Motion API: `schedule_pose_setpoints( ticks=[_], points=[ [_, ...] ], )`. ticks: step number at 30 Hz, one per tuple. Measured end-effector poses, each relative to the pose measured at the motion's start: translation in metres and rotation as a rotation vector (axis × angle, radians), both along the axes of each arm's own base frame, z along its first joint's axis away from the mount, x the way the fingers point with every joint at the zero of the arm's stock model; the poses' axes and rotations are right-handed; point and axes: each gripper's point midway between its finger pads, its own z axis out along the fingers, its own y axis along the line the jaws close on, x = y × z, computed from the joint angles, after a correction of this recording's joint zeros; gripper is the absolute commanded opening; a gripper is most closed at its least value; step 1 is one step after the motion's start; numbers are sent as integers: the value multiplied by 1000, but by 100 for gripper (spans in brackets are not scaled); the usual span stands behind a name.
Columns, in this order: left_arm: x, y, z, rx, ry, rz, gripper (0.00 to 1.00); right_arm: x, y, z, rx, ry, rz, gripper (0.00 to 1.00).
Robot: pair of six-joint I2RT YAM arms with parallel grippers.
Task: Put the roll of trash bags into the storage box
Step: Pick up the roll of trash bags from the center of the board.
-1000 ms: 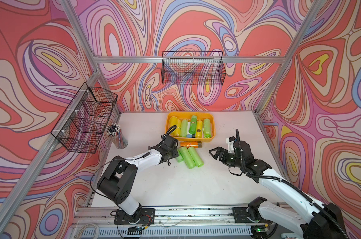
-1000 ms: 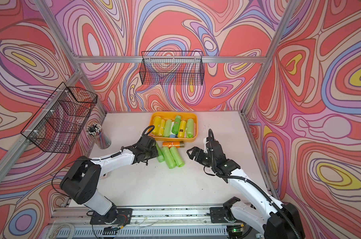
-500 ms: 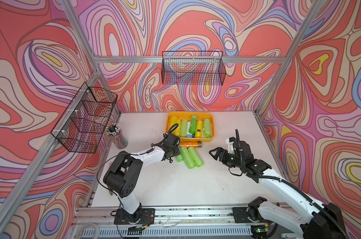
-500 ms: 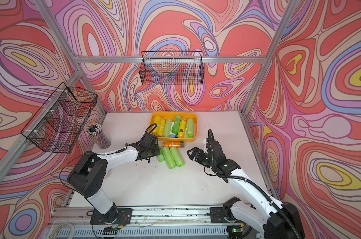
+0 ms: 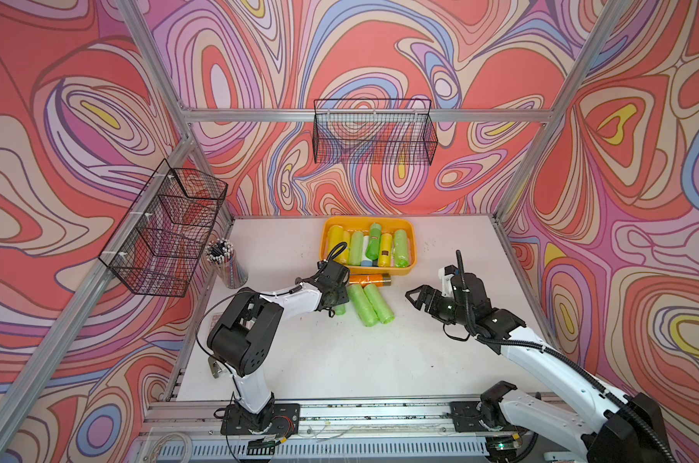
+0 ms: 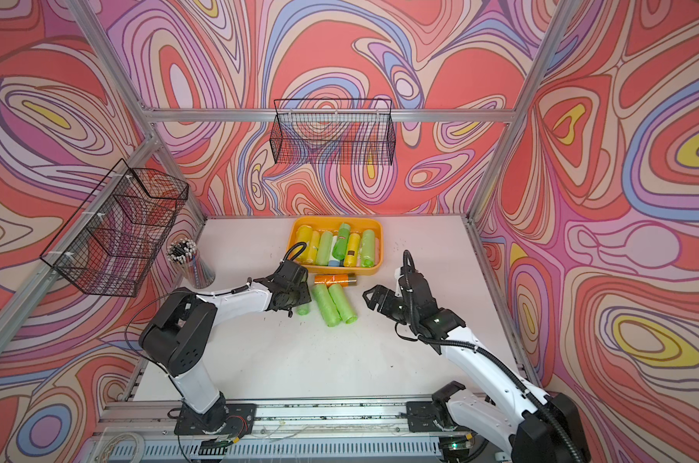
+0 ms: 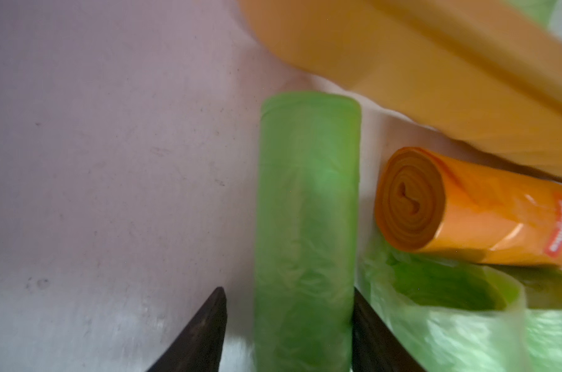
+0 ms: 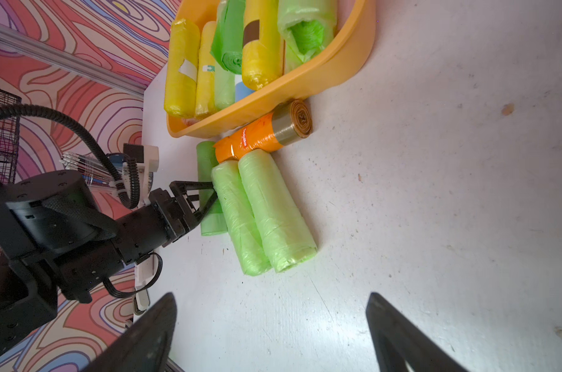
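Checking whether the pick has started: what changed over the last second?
The left arm raised its elbow and swung it inward; the left gripper stayed astride the thin green roll, jaws open, nothing taken or released. The right gripper, open, the other rolls and the storage box stayed put.

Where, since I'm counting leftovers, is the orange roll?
In a top view the orange roll lies on the table outside the storage box, along its near wall, with two pale green rolls ending right at it.
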Motion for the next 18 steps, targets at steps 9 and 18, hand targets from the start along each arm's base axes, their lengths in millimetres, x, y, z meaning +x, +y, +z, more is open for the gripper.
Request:
schedule_pose_setpoints(
  ticks=[9, 18],
  points=[
    [2, 4, 0, 10, -1, -6, 40, 3, -2, 3, -6, -10, -14, 94],
    [-17, 12, 4, -1, 4, -16, 38, 4, -2, -1, -10, 3, -19, 94]
  ],
)
